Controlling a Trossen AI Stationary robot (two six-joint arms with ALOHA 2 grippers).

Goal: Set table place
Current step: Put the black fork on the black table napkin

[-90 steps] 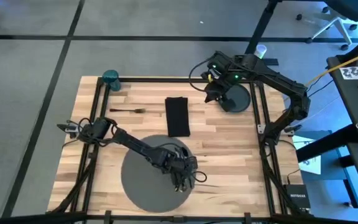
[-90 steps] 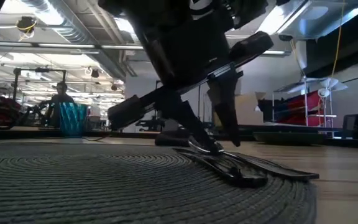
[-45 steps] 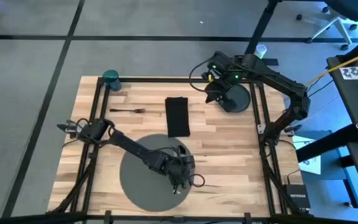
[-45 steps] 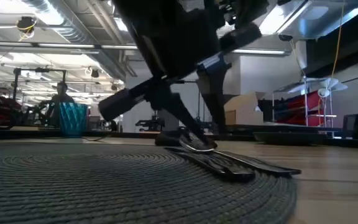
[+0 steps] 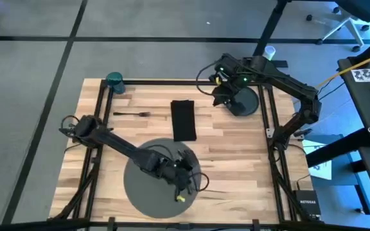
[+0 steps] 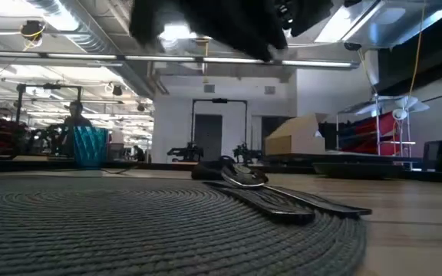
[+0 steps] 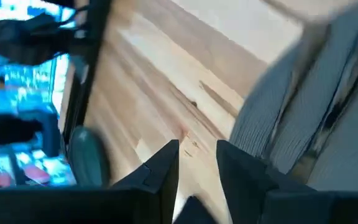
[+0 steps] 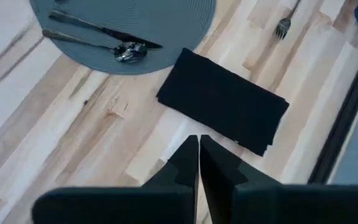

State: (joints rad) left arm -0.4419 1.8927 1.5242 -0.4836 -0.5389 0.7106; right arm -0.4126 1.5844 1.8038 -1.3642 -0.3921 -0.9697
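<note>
On the grey mat (image 5: 148, 192), the spoon (image 8: 98, 45) lies just below the spread, empty left end effector (image 5: 184, 178).

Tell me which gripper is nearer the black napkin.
Right. The right gripper hovers just beyond the black napkin's far corner, by the dark plate. The left gripper sits farther off, over the grey mat.

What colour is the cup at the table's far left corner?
Teal; the small round cup shows best in the high view.
</note>
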